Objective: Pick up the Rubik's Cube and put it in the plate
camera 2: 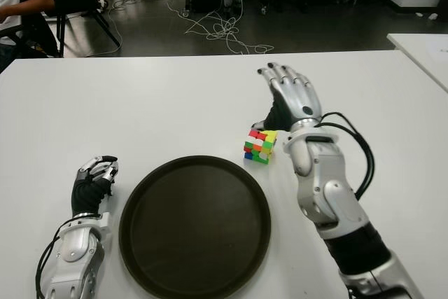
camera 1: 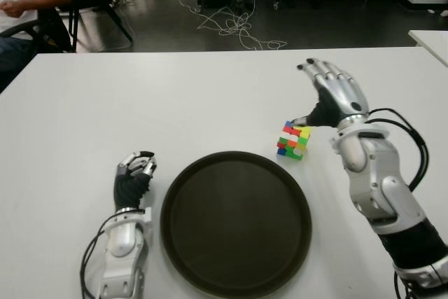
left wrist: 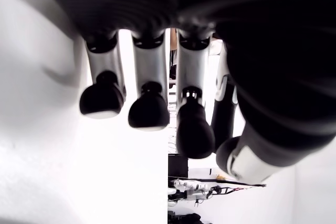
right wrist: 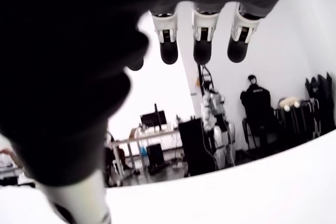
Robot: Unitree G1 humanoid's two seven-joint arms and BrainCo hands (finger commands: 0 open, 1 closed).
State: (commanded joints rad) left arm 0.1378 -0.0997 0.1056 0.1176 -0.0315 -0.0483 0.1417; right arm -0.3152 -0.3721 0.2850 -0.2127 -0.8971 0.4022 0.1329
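The white desk (camera 1: 210,96) spreads out in front of me, and the dark round plate (camera 1: 235,223) on it is my landmark for everything else. The plate's inside is bare. Beyond the desk's far edge, well away from the plate, cables (camera 1: 234,29) lie tangled on the floor, and a seated person (camera 1: 21,12) shows at the far left corner.

My right robot hand (camera 1: 329,92) is beyond the plate's far right rim, fingers stretched out and spread wide, holding nothing — its thumb side is just beside the cube, though I cannot tell whether they touch. My left robot hand (camera 1: 134,173) shows just beside the plate's left rim, fingers curled in with nothing between them.

The Rubik's Cube (camera 1: 294,139) sits on the desk just off the plate's far right rim — outside it, between that rim and my right robot hand.
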